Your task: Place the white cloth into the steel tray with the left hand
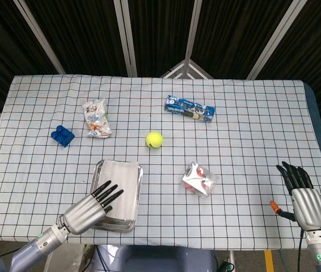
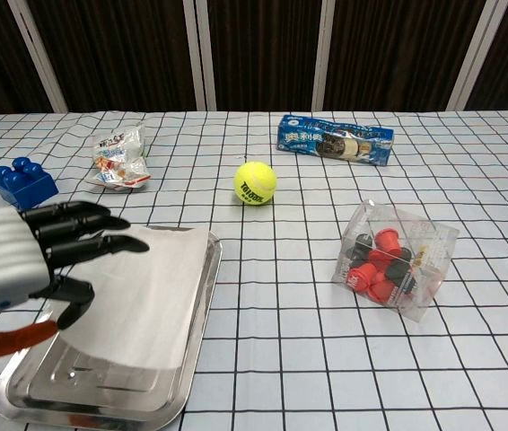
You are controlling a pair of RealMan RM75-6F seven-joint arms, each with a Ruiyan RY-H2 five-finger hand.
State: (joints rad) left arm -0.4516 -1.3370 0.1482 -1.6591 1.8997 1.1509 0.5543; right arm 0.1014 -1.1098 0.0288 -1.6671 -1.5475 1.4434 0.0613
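The white cloth (image 1: 121, 180) (image 2: 146, 287) lies spread flat in the steel tray (image 1: 94, 174) (image 2: 101, 409) near the table's front edge, covering most of its floor. My left hand (image 1: 89, 209) (image 2: 30, 260) hovers low over the tray's near left part. Its dark fingers stretch out over the cloth while the thumb holds the cloth's near left edge. My right hand (image 1: 305, 198) hovers above the table's near right edge, fingers straight and apart, holding nothing. Only the head view shows it.
A tennis ball (image 1: 154, 139) (image 2: 255, 182) sits beyond the tray. A clear box of red and black capsules (image 1: 199, 179) (image 2: 395, 260) lies to its right. Farther back are a blue cookie packet (image 1: 190, 108), a snack bag (image 1: 96, 118) and a blue brick (image 1: 62, 135).
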